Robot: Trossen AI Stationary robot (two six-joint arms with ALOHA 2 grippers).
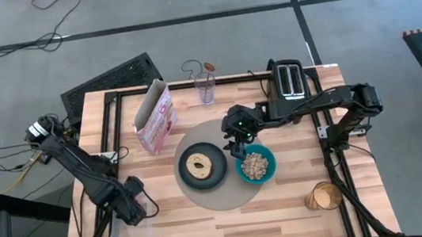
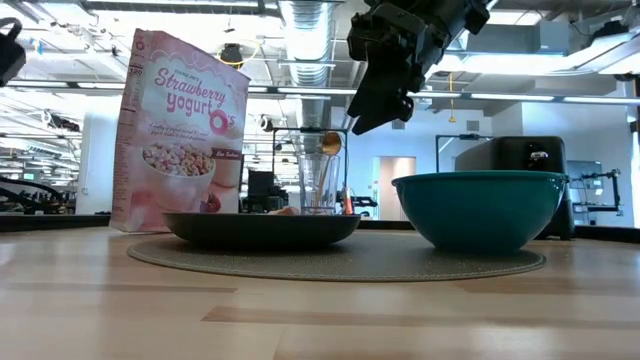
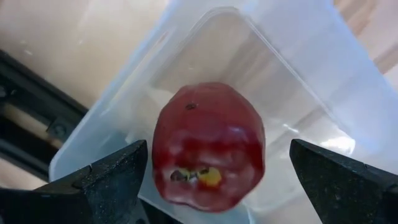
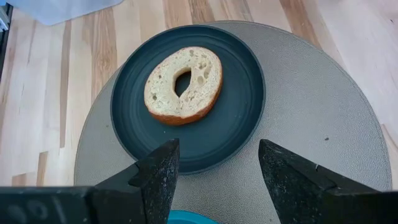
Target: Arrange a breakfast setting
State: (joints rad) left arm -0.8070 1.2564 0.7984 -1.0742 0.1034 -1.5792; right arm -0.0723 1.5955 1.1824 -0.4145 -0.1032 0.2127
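Note:
A small red apple point(image 3: 208, 146) lies on the bottom of a clear plastic tub point(image 3: 298, 81) at the table's near left corner point(image 1: 124, 234). My left gripper point(image 3: 219, 163) hangs over the tub point(image 1: 133, 207), open, one finger on each side of the apple. A round toasted bread point(image 4: 183, 84) lies on the dark grey plate point(image 4: 239, 118) on the grey mat point(image 1: 227, 192). The teal bowl point(image 1: 256, 166) with beige cereal stands on the mat's right part. My right gripper point(image 4: 217, 158) is open and empty, well above the mat between plate and bowl point(image 2: 385, 80). A gold spoon point(image 2: 330, 142) stands in a clear glass point(image 1: 206, 87).
A pink cereal box point(image 1: 155, 117) stands left of the mat at the back. A black toaster point(image 1: 289, 79) is at the far right. A cup with brown contents point(image 1: 325, 195) stands at the near right. Bare wood lies along the near edge.

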